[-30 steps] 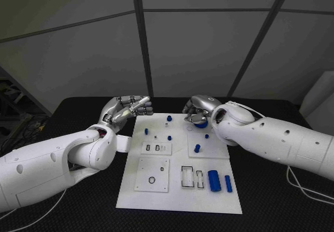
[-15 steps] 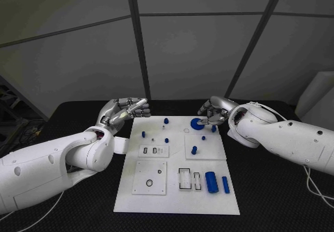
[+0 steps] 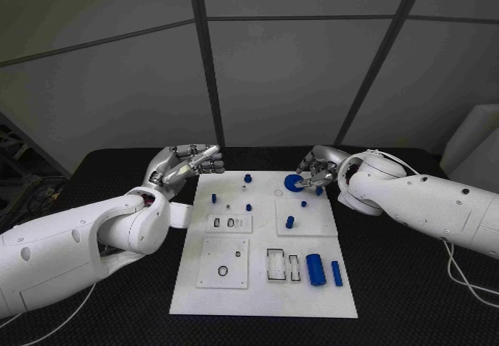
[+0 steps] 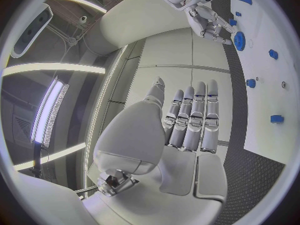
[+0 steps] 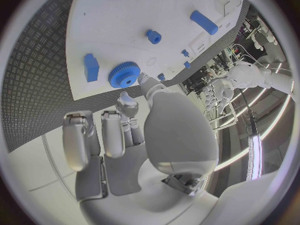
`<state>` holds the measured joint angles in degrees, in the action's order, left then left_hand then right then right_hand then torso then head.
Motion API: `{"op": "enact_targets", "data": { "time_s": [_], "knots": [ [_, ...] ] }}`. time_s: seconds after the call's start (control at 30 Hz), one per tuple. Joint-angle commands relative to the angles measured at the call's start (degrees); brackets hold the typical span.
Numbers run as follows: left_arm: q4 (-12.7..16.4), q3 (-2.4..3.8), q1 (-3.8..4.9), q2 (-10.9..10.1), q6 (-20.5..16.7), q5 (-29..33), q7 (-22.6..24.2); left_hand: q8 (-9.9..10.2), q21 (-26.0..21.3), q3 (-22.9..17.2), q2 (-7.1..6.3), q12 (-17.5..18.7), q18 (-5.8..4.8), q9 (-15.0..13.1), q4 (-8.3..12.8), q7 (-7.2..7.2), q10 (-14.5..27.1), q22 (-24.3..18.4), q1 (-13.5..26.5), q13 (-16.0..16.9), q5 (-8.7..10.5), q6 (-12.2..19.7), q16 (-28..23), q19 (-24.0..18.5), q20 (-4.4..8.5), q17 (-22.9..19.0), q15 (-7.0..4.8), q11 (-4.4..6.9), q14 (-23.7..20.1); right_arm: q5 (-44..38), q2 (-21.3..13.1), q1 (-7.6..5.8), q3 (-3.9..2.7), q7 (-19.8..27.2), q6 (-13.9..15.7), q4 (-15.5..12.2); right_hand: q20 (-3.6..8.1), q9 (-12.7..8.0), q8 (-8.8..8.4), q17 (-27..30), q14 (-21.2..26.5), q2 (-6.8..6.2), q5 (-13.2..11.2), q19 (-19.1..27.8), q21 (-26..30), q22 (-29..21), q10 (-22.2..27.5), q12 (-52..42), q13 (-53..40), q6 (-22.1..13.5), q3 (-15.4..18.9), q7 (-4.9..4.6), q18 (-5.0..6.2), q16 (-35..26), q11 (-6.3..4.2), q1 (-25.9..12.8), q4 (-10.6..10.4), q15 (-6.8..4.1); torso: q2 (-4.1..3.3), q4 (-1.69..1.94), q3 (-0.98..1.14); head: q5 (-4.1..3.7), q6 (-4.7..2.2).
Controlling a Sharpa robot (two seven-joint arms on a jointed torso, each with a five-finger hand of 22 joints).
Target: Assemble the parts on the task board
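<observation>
The white task board point(image 3: 260, 288) lies in the middle of the table. A blue gear point(image 3: 293, 184) lies flat near its far right corner. My right hand point(image 3: 318, 170) hovers just right of the gear; in the right wrist view one fingertip point(image 5: 145, 81) meets the rim of the gear point(image 5: 124, 75) while the other fingers stay off it. My left hand point(image 3: 188, 164) is raised over the board's far left corner with straight fingers, holding nothing point(image 4: 187, 125). Small blue pegs point(image 3: 247, 177) stand on the board's far half.
A thick blue cylinder point(image 3: 315, 269) and a thin blue bar point(image 3: 337, 274) lie at the board's near right, beside two black-edged slots point(image 3: 279, 265). A black ring point(image 3: 225, 271) sits on the near left plate. A blue block point(image 5: 91, 67) stands close to the gear.
My right hand has drawn back to the right, mostly off the gear, which it covered a second ago. The gear now lies mostly uncovered on the board. The left hand has stayed put.
</observation>
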<state>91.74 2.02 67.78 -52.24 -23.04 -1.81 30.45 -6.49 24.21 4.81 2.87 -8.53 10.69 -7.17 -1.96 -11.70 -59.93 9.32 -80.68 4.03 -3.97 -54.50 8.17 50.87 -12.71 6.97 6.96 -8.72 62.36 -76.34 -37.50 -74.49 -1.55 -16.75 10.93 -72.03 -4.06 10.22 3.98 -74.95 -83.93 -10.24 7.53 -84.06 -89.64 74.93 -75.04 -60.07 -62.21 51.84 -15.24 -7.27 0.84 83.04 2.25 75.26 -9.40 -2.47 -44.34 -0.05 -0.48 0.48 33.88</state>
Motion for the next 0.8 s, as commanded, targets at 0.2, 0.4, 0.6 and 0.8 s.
{"op": "enact_targets", "data": {
  "time_s": [0.2,0.4,0.6,0.8],
  "knots": [
    [-0.01,0.05,0.09,0.14,0.77,-0.06,0.16,0.38,0.25,0.23,0.38,0.32,-0.35,0.07,0.04,-0.27,0.01,-0.08,0.39,-0.09,0.25,-0.05,-0.39,0.02,-0.21,0.12,0.01,-0.45,-0.25,0.27,1.68,-0.14,-0.06,-1.21,-2.24,1.6,-0.41,0.16,-0.25,-0.78,-3.31,-0.03,0.15,-5.94,-0.36,15.07,-0.39,-0.7,-0.54,-0.67,0.06,-0.01,-0.84,0.34,0.1,0.68,-0.49,0.51,0.02,-0.07,0.01,0.16,0.09],
    [-0.03,0.05,0.09,0.18,0.79,-0.06,0.12,0.38,0.25,0.23,0.38,0.32,-0.35,0.07,0.04,-0.27,0.01,-0.08,0.39,-0.09,0.25,-0.05,-0.39,0.02,-0.21,0.12,0.01,-0.45,-0.25,0.27,2.71,-0.14,-0.06,-1.59,-2.29,3.01,-0.43,0.25,-0.27,-0.84,-3.31,0.07,0.15,-5.94,-0.36,15.07,-0.38,-0.95,-0.85,-0.8,0.09,-0.05,-0.84,0.37,0.13,0.65,-0.75,0.53,0.0,-0.01,-0.01,0.11,0.16],
    [-0.08,0.05,0.09,0.18,0.79,-0.06,0.11,0.38,0.25,0.23,0.38,0.32,-0.35,0.07,0.04,-0.27,0.01,-0.08,0.39,-0.09,0.25,-0.05,-0.39,0.02,-0.21,0.12,0.01,-0.45,-0.25,0.27,3.19,-0.14,-0.05,-1.58,-2.49,3.68,-0.44,0.3,-0.26,-0.98,-3.33,0.15,0.16,-5.94,-0.36,15.07,-0.5,-1.3,-1.2,-0.82,0.07,-0.05,-0.84,0.44,0.14,0.71,-0.84,0.55,-0.03,-0.04,-0.01,0.19,0.27],
    [-0.13,0.05,0.09,0.22,0.9,-0.06,0.03,0.38,0.25,0.23,0.38,0.32,-0.35,0.07,0.04,-0.27,0.01,-0.08,0.39,-0.09,0.25,-0.05,-0.39,0.02,-0.21,0.12,0.01,-0.45,-0.25,-0.17,3.53,-0.14,-0.05,-1.82,-3.01,4.12,-0.47,0.46,-0.25,-1.18,-3.36,0.23,0.16,-5.94,-0.36,15.07,-0.53,-1.73,-1.7,-0.88,-0.02,-0.07,-0.84,0.55,0.14,1.14,-0.83,0.56,0.0,-0.07,0.02,0.24,0.37]
  ]
}}
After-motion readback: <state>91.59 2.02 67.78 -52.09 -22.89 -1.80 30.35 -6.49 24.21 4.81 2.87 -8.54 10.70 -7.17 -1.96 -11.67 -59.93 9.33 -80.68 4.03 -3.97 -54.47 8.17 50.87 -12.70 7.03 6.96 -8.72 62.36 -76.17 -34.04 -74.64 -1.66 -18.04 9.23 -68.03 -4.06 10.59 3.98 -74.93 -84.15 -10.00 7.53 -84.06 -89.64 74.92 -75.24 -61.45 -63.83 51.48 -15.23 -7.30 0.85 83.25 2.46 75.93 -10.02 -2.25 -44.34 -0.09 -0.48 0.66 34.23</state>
